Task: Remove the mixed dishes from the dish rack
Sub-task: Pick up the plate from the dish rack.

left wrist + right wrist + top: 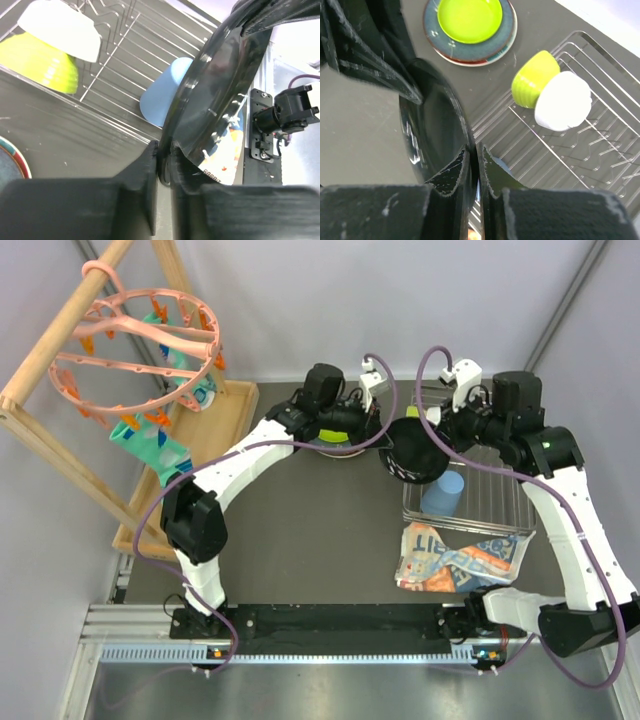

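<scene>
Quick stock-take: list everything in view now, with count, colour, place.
rack: 1, silver, right
dark plate: 1, dark, held on edge at rack's left side
cup: 1, blue, in rack
green bowl: 1, lime, in rack
white bowl: 1, white, in rack
green plate: 1, lime, on teal plate
teal plate: 1, teal, on pale-rimmed red plate
packet: 1, orange-blue-white, before rack
frame: 1, wood, pink ring, far left
left hand, right hand: 2, black, shut on dark plate

On the bench [290, 530], right: a rack [495, 498] with a cup [443, 493] and two touching bowls [535, 77] inside. Left of it, a stack of plates [470, 20]; between them, a big plate [412, 450] on edge. In front of the rack, a packet [455, 560]; far left, a wooden frame [232, 405].
</scene>
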You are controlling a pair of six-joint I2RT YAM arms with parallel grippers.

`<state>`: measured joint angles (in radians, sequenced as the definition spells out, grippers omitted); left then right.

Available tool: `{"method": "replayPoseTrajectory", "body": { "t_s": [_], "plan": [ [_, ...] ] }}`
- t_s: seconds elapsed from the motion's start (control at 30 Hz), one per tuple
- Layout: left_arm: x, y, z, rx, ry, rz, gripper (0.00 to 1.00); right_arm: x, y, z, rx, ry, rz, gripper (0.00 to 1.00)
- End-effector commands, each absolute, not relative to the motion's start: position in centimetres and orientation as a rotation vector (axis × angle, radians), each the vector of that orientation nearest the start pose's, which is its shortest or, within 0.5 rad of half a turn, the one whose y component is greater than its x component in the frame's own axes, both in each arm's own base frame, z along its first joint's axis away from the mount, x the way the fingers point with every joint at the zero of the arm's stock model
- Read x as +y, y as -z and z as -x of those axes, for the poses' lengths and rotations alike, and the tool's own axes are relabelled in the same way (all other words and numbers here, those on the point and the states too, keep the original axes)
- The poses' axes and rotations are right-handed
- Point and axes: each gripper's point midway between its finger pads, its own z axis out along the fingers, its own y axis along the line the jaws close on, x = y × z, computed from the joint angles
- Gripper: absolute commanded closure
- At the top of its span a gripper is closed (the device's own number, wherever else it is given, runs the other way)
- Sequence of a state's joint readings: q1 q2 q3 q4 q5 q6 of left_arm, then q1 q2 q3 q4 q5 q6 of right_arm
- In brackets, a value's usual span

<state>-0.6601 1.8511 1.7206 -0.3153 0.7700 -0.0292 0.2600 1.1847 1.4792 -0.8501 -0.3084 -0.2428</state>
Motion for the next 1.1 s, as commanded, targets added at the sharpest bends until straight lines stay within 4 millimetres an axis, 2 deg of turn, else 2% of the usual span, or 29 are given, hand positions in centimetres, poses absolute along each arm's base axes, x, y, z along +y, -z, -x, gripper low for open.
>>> {"method": "replayPoseTrajectory", "body": {
  "t_s": [0.0, 0.03, 0.1, 0.2, 0.3, 0.33, 0.4, 0.43, 0.53, 0.6, 0.63, 0.7, 0.73, 0.8, 0.83, 0.9, 0.93, 1.0, 1.07],
  "plan": [
    [-40.7, -30.7, -32.1, 1.629, 1.195, -1.130, 0.94, 12.9, -34.8, -30.0, 1.887, -0.328, 0.711, 1.00],
    [-40.7, -30.6, -32.0, 1.627, 1.205, -1.131, 1.00, 12.9, -34.7, -30.0, 1.890, -0.329, 0.712, 1.00],
    [-40.7, -30.6, -31.8, 1.628, 1.217, -1.131, 1.00, 12.9, -34.6, -30.0, 1.890, -0.329, 0.712, 1.00],
    [-40.8, -30.8, -31.4, 1.619, 1.244, -1.138, 1.00, 12.9, -34.5, -30.1, 1.893, -0.327, 0.713, 0.95],
    [-40.8, -30.8, -31.2, 1.622, 1.251, -1.136, 1.00, 12.8, -34.4, -30.1, 1.897, -0.321, 0.710, 0.72],
    [-40.7, -30.8, -31.4, 1.625, 1.241, -1.129, 1.00, 12.8, -34.3, -30.2, 1.899, -0.319, 0.709, 0.58],
    [-40.3, -30.5, -32.1, 1.642, 1.207, -1.102, 1.00, 12.6, -34.3, -30.3, 1.901, -0.307, 0.702, 0.44],
    [-40.1, -30.5, -32.3, 1.649, 1.198, -1.089, 1.00, 12.5, -34.4, -30.3, 1.900, -0.300, 0.698, 0.43],
    [-39.0, -30.3, -34.2, 1.691, 1.172, -0.991, 1.00, 12.2, -34.5, -30.6, 1.898, -0.273, 0.680, 0.39],
    [-37.7, -30.5, -36.3, 1.732, 1.171, -0.878, 1.00, 11.9, -34.6, -30.7, 1.899, -0.255, 0.667, 0.38],
    [-36.5, -30.6, -37.8, 1.750, 1.163, -0.815, 1.00, 11.8, -34.7, -30.8, 1.899, -0.251, 0.664, 0.37],
    [-35.3, -31.0, -39.8, 1.785, 1.196, -0.682, 1.00, 11.7, -34.6, -30.8, 1.902, -0.243, 0.659, 0.37],
    [-33.7, -31.1, -41.4, 1.798, 1.191, -0.609, 1.00, 11.6, -34.6, -30.9, 1.903, -0.239, 0.656, 0.37],
    [-32.5, -30.8, -43.1, 1.837, 1.227, -0.486, 1.00, 11.6, -34.5, -30.9, 1.904, -0.235, 0.655, 0.37],
    [-31.0, -30.4, -44.8, 1.849, 1.216, -0.419, 1.00, 11.5, -34.5, -30.9, 1.904, -0.234, 0.654, 0.37],
    [-29.8, -30.1, -46.3, 1.871, 1.244, -0.307, 1.00, 11.5, -34.5, -30.9, 1.908, -0.233, 0.654, 0.37],
    [-28.7, -29.2, -47.7, 1.886, 1.241, -0.251, 1.00, 11.5, -34.3, -30.9, 1.912, -0.233, 0.654, 0.37],
    [-27.6, -28.3, -49.0, 1.916, 1.274, -0.143, 1.00, 11.4, -34.5, -30.8, 1.909, -0.230, 0.654, 0.37],
    [-26.2, -26.3, -50.9, 1.945, 1.277, -0.044, 1.00, 11.3, -34.4, -30.8, 1.911, -0.225, 0.653, 0.37]
  ]
}}
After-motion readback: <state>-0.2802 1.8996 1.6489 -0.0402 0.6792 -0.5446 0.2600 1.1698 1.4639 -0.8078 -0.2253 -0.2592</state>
